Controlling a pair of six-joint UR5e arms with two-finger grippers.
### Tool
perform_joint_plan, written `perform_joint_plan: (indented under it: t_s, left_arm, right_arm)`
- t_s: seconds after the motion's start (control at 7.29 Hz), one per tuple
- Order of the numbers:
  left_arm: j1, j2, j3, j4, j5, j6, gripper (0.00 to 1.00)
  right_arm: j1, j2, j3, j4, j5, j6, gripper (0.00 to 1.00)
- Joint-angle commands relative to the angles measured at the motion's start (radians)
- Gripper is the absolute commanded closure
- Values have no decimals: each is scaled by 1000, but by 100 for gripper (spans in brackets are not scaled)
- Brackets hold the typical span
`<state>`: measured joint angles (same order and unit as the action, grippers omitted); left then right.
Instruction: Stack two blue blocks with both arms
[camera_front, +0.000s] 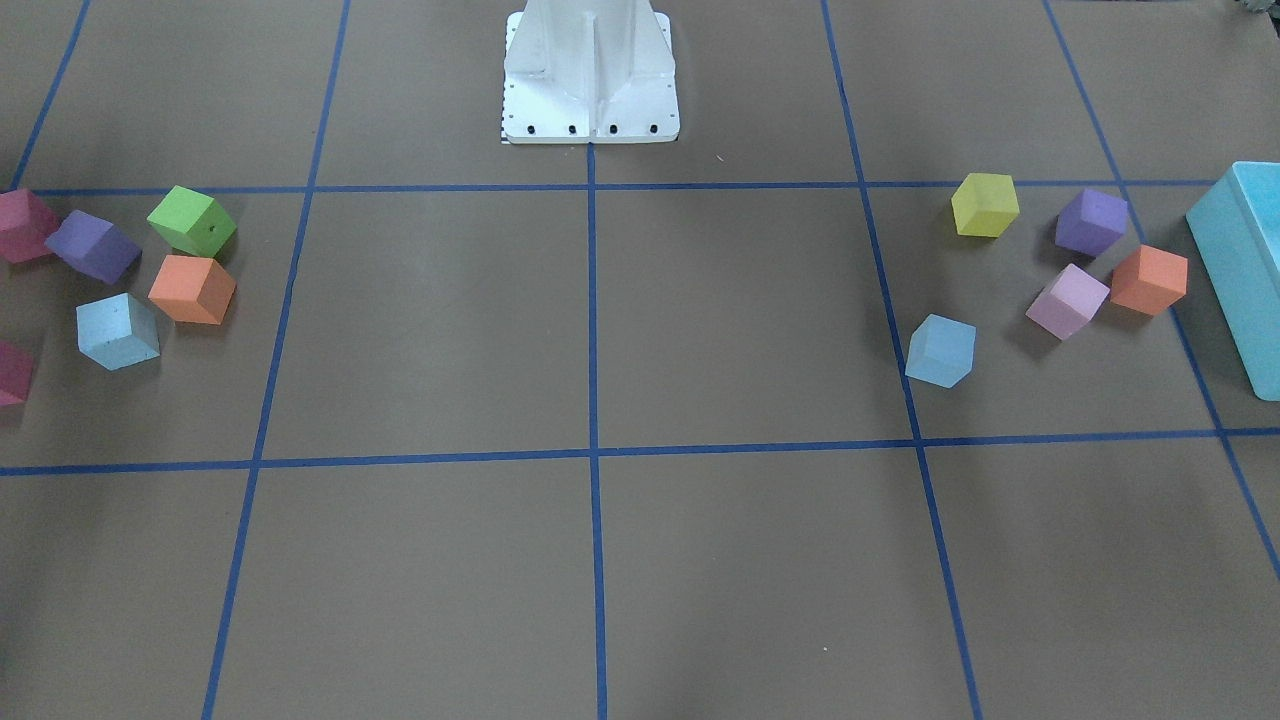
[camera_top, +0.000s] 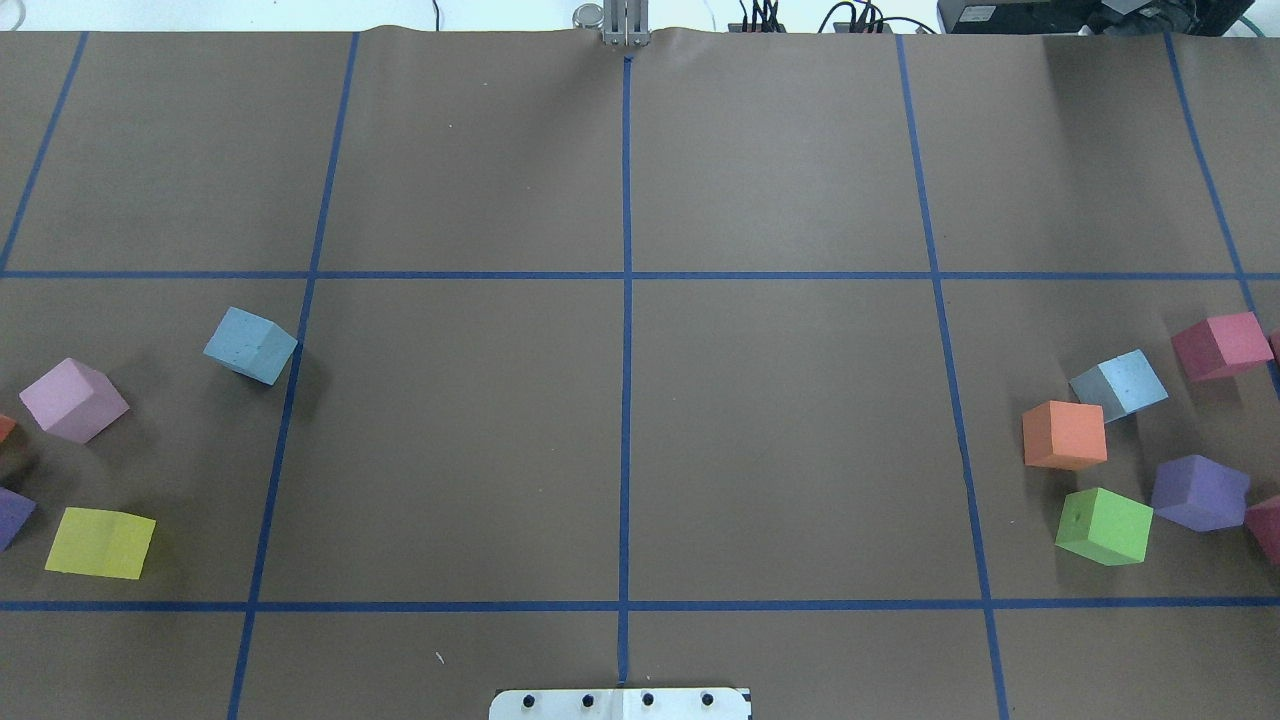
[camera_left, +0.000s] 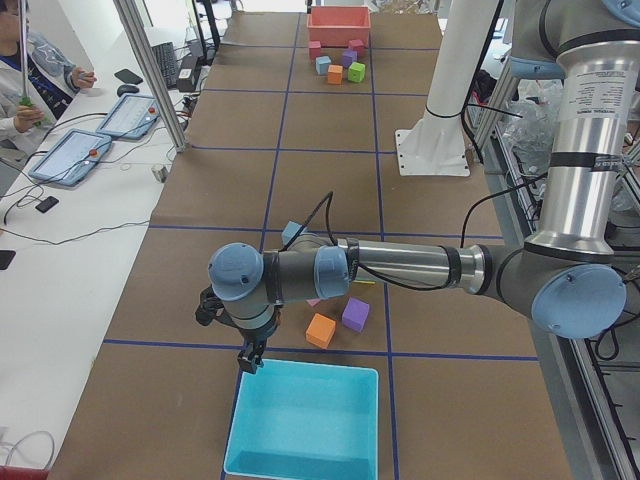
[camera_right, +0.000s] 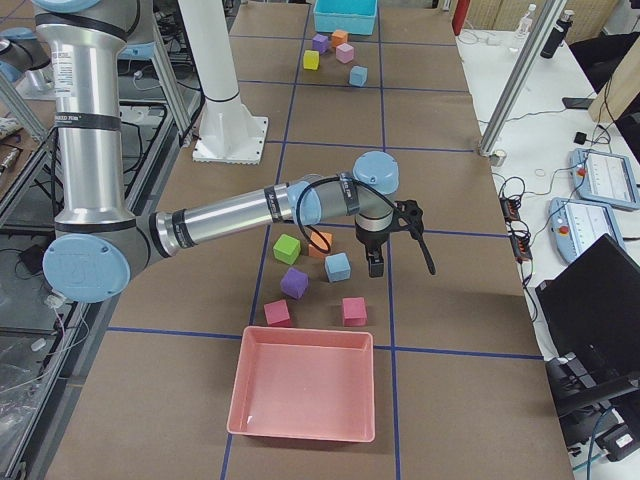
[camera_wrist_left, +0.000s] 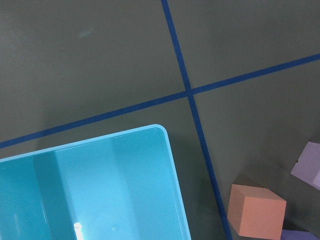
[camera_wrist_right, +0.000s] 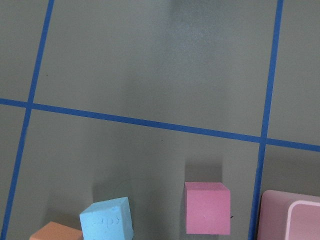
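Note:
One pale blue block (camera_top: 250, 345) lies on the left half of the table, also seen in the front view (camera_front: 940, 351). The other blue block (camera_top: 1120, 385) lies on the right half among coloured cubes and shows in the right wrist view (camera_wrist_right: 106, 220). My left gripper (camera_left: 250, 360) hangs over the near edge of the turquoise box (camera_left: 305, 420), away from its block (camera_left: 293, 232). My right gripper (camera_right: 375, 265) hangs just beside the right-hand blue block (camera_right: 337, 267). Both grippers show only in the side views, so I cannot tell whether they are open or shut.
A pink tray (camera_right: 305, 395) stands past the right cube cluster. Orange (camera_top: 1064, 435), green (camera_top: 1103, 526), purple (camera_top: 1198, 492) and pink (camera_top: 1220, 345) cubes surround the right block. Lilac (camera_top: 73, 400) and yellow (camera_top: 100, 542) cubes lie on the left. The white pedestal (camera_front: 590, 70) stands at the robot's side.

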<state>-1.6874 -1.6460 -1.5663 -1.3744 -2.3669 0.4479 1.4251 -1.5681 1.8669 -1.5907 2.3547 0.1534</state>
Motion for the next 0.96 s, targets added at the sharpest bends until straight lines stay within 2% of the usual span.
perform_joint_plan:
  t_s: [0.0, 0.27, 0.41, 0.82]
  left_arm:
    - [0, 0, -1, 0, 0, -2, 1]
    - [2, -3, -8, 0, 0, -38, 1]
    - [32, -3, -49, 2, 0, -95, 1]
    - [177, -12, -148, -20, 0, -335, 1]
  right_arm:
    - [-9, 2, 0, 0, -6, 2, 0]
    - [-12, 8, -3, -8, -23, 2, 0]
    - [-12, -1, 8, 0, -94, -3, 0]
    - [-72, -36, -9, -8, -89, -9, 0]
